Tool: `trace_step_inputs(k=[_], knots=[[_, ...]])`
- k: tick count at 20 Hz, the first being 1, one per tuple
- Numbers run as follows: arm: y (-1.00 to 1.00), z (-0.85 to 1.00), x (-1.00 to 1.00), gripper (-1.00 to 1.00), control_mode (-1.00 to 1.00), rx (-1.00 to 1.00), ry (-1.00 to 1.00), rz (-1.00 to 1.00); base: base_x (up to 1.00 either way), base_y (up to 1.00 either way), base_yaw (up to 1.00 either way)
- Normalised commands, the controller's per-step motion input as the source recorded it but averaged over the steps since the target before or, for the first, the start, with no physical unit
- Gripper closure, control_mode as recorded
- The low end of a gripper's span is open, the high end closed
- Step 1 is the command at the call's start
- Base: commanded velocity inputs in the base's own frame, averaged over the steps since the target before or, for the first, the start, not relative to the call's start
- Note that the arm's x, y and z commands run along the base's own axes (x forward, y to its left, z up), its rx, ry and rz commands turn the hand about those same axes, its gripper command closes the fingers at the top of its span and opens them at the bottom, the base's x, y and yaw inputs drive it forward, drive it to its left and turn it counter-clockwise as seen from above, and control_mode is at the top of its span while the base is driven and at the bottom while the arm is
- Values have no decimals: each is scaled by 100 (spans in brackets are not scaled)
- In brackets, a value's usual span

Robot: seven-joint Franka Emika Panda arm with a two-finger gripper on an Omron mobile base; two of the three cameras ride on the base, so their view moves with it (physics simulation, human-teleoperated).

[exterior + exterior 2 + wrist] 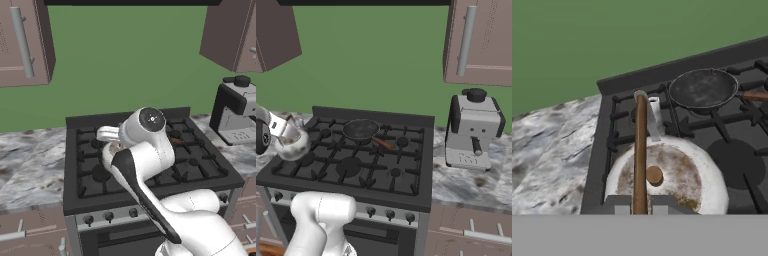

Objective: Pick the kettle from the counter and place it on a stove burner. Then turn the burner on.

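Hand view shows the gripper [640,206] clamped on the kettle [667,177] handle, carrying it above the stove's [406,120] left edge (pan [361,129] behind). Setting down and lighting the burner [348,166] remain.

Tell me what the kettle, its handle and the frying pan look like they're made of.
The kettle looks like silvery-white metal, smooth but mottled brown on top. Its handle looks wooden: matte brown, like the lid knob. The frying pan looks like dark metal, dull grey and speckled inside, with a brown, probably wooden, handle.
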Motion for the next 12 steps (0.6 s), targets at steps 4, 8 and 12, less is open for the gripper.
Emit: trace_step_inputs(k=[4, 8, 12], knots=[[0, -20, 40, 100, -100, 0, 0, 0, 0, 0, 0], [1, -25, 46, 100, -100, 0, 0, 0, 0, 0, 0], [4, -21, 40, 100, -100, 0, 0, 0, 0, 0, 0]])
